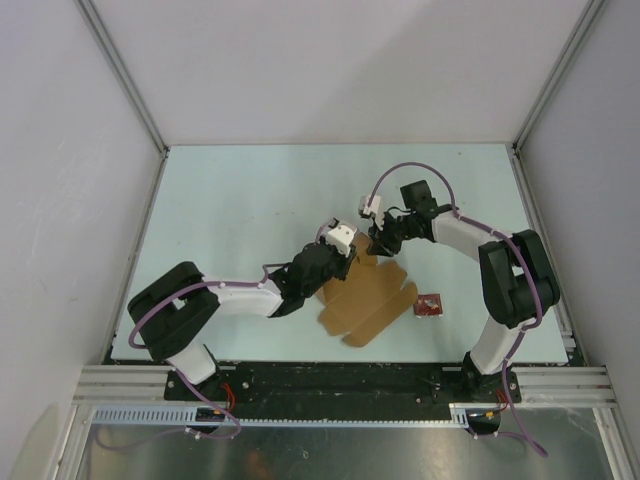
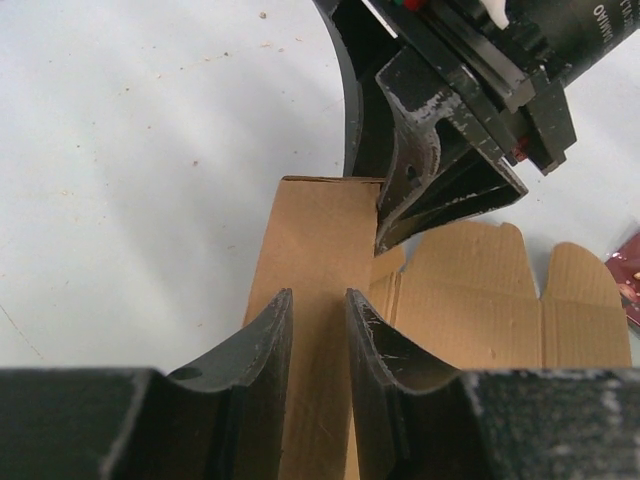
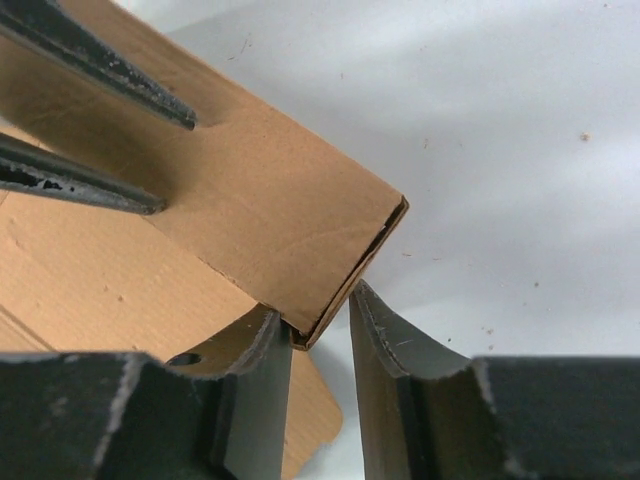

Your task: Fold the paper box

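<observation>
from above, the paper box lies mostly flat on the table, its far end raised between the left gripper and the right gripper. a small red packet sits off to the right jaws' outer side.

left wrist: jaws narrowly parted, a folded brown strip running between them; whether they squeeze it, cannot tell.

right wrist: jaws nearly closed, pinching the corner of that doubled-over panel. the left fingers lie against its face beyond.

The paper box and red packet run off the left wrist view
</observation>
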